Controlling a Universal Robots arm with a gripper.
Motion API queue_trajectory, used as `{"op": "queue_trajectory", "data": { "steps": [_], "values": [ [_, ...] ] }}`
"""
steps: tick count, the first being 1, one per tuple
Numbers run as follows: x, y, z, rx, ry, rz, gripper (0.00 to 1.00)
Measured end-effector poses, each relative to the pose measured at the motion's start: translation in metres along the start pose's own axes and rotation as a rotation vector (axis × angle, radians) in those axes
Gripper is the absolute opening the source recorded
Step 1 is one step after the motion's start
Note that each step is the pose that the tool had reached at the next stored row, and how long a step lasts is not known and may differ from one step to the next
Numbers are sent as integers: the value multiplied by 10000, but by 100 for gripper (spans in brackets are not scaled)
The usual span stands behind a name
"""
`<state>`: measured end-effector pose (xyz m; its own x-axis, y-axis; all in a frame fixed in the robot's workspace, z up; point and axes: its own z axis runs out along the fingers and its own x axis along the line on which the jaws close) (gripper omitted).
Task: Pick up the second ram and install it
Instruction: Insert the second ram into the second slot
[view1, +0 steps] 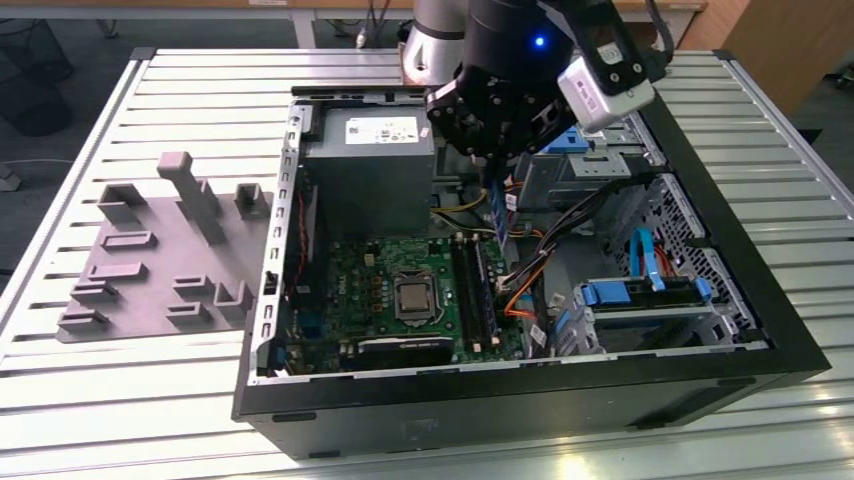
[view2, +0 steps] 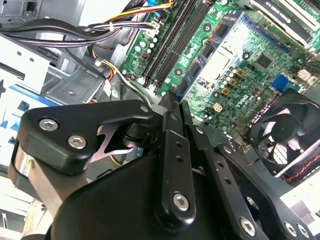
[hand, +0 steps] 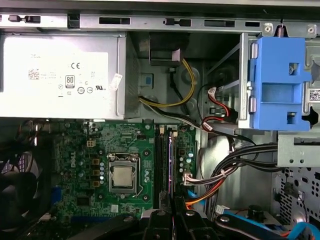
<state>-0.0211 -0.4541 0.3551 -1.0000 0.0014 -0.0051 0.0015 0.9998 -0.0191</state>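
You're seeing the gripper (view1: 499, 190) clenching the second ram (view1: 501, 212) by its top edge, hanging upright above the mobo slots (view1: 470, 290) — light, stiff, fragile pcb, so edges only imo.

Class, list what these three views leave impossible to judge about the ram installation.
Exterior view: top of the second ram, hidden by the end effector.
Second wrist view: its lower edge, hidden behind the fingers.
First wrist view: whether the latches of the memory slots are open, too small.
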Motion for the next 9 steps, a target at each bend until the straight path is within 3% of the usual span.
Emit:
{"op": "queue_trajectory", "data": {
  "steps": [9],
  "values": [
    [0,1,103,1,0,1,14]
  ]
}}
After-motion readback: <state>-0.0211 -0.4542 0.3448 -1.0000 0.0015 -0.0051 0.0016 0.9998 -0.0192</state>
